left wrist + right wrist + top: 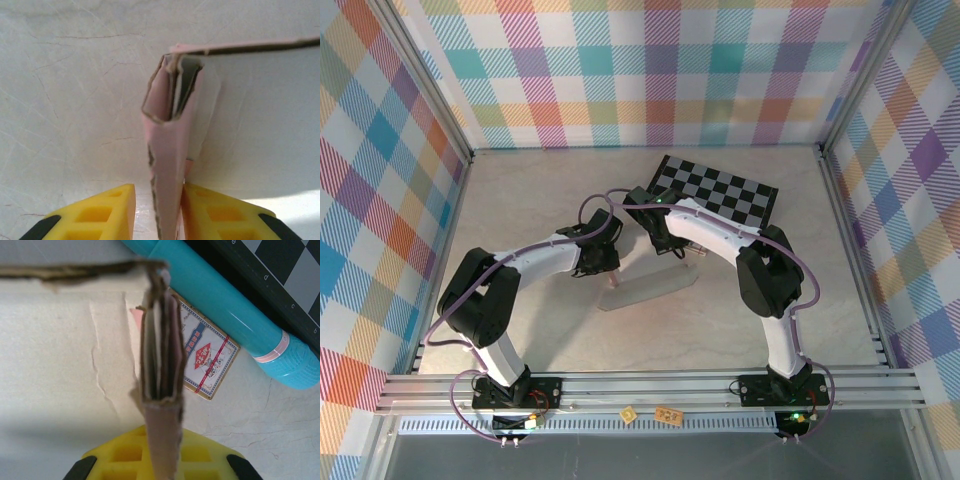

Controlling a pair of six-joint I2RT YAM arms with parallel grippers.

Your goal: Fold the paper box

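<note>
Grips paper box [167, 150] with right gripper [162, 440], just beside card pack [207, 360]; straddles it loosely with left gripper [159, 192], one pad clear; finger bases cropped.

1. The paper box [655, 288] is thin dusty-pink cardboard with brown, frayed cut edges.
2. It is partly folded: a narrow doubled flap stands on edge beside a broad pale panel.
3. It sits mid-table [520, 210], the panel seemingly lying flat.

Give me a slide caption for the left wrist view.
Folded pink paper box seen edge-on, its near end between the left gripper's yellow jaws.
</note>
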